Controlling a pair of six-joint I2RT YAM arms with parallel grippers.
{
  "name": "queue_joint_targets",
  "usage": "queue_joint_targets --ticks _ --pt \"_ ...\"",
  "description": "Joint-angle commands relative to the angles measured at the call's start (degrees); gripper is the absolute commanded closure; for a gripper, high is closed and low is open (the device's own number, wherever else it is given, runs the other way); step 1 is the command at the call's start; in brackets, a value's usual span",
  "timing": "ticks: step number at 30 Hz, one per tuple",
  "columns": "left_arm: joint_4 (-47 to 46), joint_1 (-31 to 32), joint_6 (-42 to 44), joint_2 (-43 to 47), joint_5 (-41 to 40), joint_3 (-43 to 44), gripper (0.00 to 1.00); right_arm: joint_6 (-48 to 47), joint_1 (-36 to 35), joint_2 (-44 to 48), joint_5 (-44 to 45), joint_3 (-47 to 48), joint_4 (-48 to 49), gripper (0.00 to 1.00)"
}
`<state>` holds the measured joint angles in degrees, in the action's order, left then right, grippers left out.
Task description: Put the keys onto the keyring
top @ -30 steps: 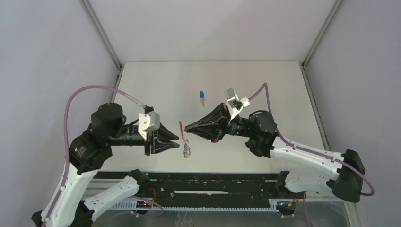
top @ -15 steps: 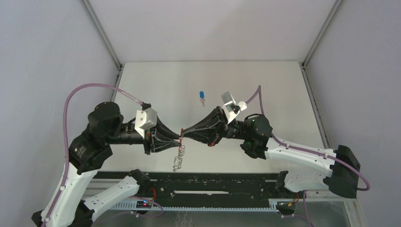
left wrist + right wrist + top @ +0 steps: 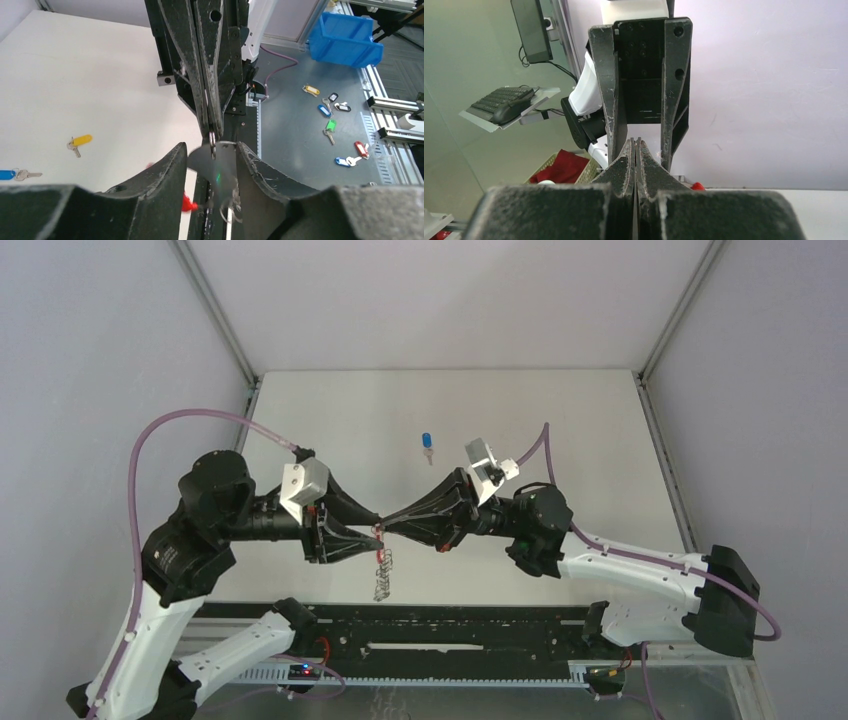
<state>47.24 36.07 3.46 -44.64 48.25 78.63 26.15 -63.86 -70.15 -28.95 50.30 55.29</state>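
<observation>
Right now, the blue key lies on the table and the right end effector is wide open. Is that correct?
No. The blue key does lie on the table, but the right end effector is shut, holding the keyring. The right wrist view shows its fingers pressed together.

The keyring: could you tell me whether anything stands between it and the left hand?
Nothing visible does: the left hand is open around the keyring, which the right hand pinches from the opposite side.

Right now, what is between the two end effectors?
The keyring, its metal ring pinched by the right end effector inside the left end effector's open fingers; left wrist view.
</observation>
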Motion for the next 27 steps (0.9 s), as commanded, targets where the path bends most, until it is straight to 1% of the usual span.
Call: queue_joint_targets --ticks 1,3,4,6,7,9,11,13,15,20,22,27 --pt "-0.71 -0.41 -1.10 -0.97 0.53 2.90 0.57 -1.02 -0.61 -0.64 1.10 1.05 3.34 1.00" --pt "-0.26 -0.40 -0.08 -0.77 0.76 2.87 0.62 -1.02 -0.73 -0.77 1.41 1.13 3.40 1.00" --pt "0.09 -0.44 0.49 -0.65 0.85 2.79 0.67 -1.02 -0.74 -0.78 1.51 1.11 3.54 1.00" --pt "0.72 -0.39 1.15 -0.69 0.60 2.68 0.74 -0.99 -0.75 -0.76 1.68 1.11 3.83 1.00" --pt "1.07 -0.39 1.26 -0.77 0.50 2.63 0.77 -1.01 -0.74 -0.78 1.66 1.11 3.75 1.00" --pt "1.58 -0.39 1.24 -0.73 0.37 2.50 0.78 -1.02 -0.74 -0.63 1.68 1.11 3.66 1.00" --pt "1.62 -0.41 0.82 -0.46 0.21 2.17 0.73 -1.01 -0.74 -0.45 1.49 1.11 3.52 1.00" --pt "1.71 -0.45 0.59 -0.07 -0.34 2.11 0.65 -1.09 -0.74 -0.22 1.44 1.11 3.20 1.00" --pt "2.16 -0.39 0.85 0.17 -1.39 2.19 0.59 -1.10 -0.74 0.01 1.23 1.11 3.00 1.00" --pt "4.05 -0.44 2.15 0.79 -4.22 2.64 0.52 -1.04 -0.75 -0.03 0.85 1.11 2.53 1.00" --pt "5.06 -0.50 2.97 1.47 -5.21 2.61 0.47 -1.06 -0.75 -0.07 0.79 1.11 2.54 1.00" --pt "7.16 -0.57 4.75 3.25 -4.78 1.71 0.46 -0.72 -0.75 -0.31 0.57 1.11 2.91 1.00"
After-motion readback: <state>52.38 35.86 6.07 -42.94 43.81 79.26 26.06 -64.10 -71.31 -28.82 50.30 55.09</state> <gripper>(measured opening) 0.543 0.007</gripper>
